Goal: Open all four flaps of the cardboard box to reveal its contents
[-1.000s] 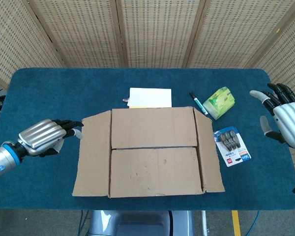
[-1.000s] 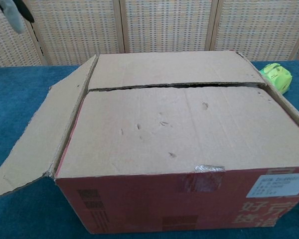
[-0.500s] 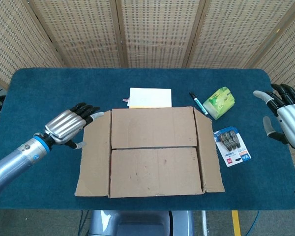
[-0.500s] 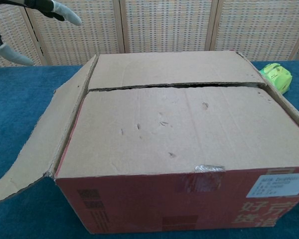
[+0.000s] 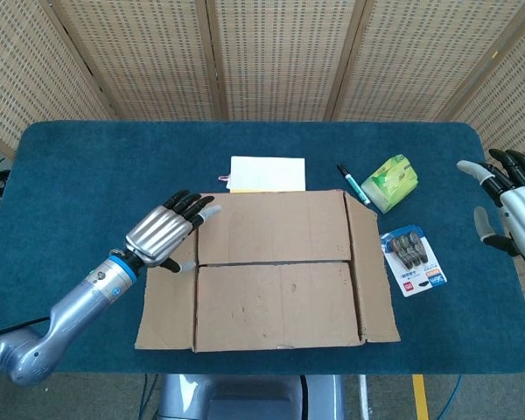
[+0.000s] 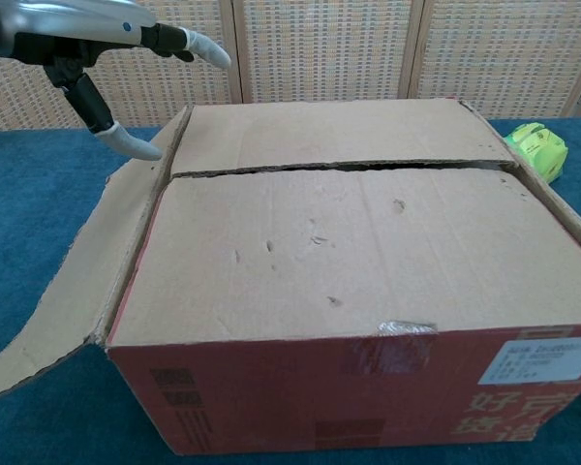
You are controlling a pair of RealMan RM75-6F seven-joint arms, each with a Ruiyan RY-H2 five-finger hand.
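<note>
The cardboard box (image 5: 276, 267) (image 6: 353, 291) stands mid-table with its two long top flaps lying shut, meeting at a seam across the middle. Its left side flap (image 5: 168, 289) (image 6: 77, 291) and right side flap (image 5: 374, 271) are folded outward. My left hand (image 5: 164, 233) (image 6: 97, 44) hovers open above the left flap's far end, fingers spread and pointing toward the far top flap (image 5: 271, 226). At the table's right edge my right hand (image 5: 512, 210) is open with fingers spread, well apart from the box.
Behind the box lies a white notepad (image 5: 267, 173). To its right are a teal marker (image 5: 352, 185), a green tissue pack (image 5: 389, 182) (image 6: 537, 147) and a blister pack (image 5: 412, 260). Wicker screens close off the back.
My left hand has swung right from the table's left side until it is over the left flap by the box's top. The right hand has drifted slightly right.
</note>
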